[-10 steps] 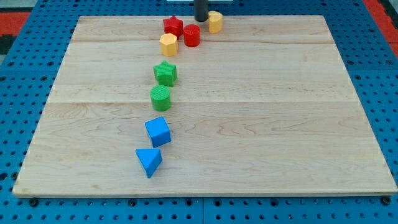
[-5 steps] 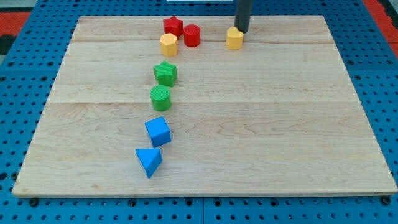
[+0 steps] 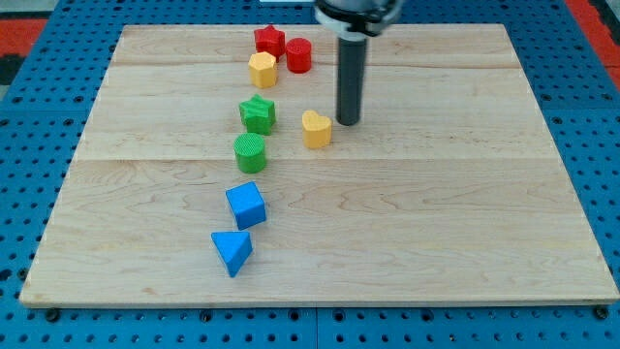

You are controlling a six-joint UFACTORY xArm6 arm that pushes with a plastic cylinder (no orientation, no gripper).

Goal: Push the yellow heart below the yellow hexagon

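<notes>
My tip (image 3: 346,121) just right of yellow heart (image 3: 316,128) | heart below-right of yellow hexagon (image 3: 263,70), tabletop (image 3: 465,223) open rightward | tool: bare rod, no jaws | blocks: 2 yellow, 2 red, 2 green, 2 blue

Pale striped wood board (image 3: 465,223); blocks coloured: two red (image 3: 269,41) (image 3: 298,55), two yellow (image 3: 263,70) (image 3: 316,128), two green (image 3: 258,114) (image 3: 250,153), two blue (image 3: 246,206) (image 3: 232,251); dark rod (image 3: 349,82).

No text, labels, brands, numbers or signs can be read anywhere in the view.
</notes>
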